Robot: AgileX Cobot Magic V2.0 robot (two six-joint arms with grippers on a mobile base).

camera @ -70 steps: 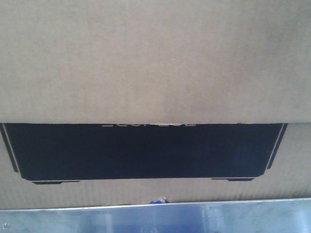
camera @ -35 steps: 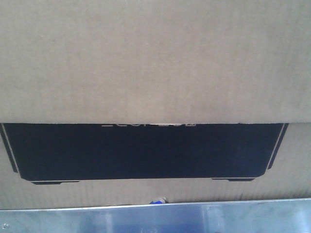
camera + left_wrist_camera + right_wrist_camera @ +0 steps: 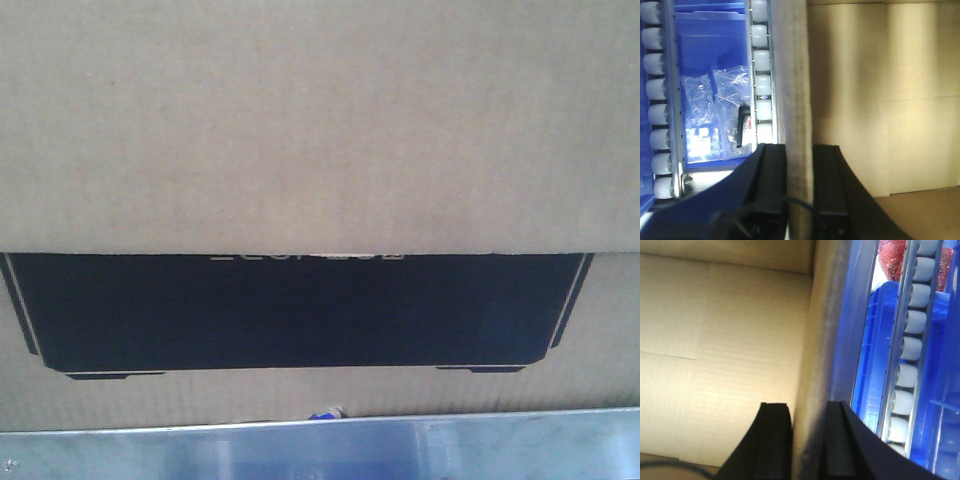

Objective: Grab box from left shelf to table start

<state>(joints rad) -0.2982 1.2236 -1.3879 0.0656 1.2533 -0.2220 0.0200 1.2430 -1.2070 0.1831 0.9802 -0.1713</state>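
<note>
box (image 3: 320, 120) fills frame, lower edge at left shelf (image 3: 320, 450) rail | left gripper (image 3: 799, 155) jaws clamp its wall | right gripper (image 3: 807, 412) likewise | blue bins (image 3: 710, 60) close outside

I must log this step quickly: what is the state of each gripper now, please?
Left gripper: closed, clamping a side wall of the box.
Right gripper: closed, also clamping a wall of the box.
</note>
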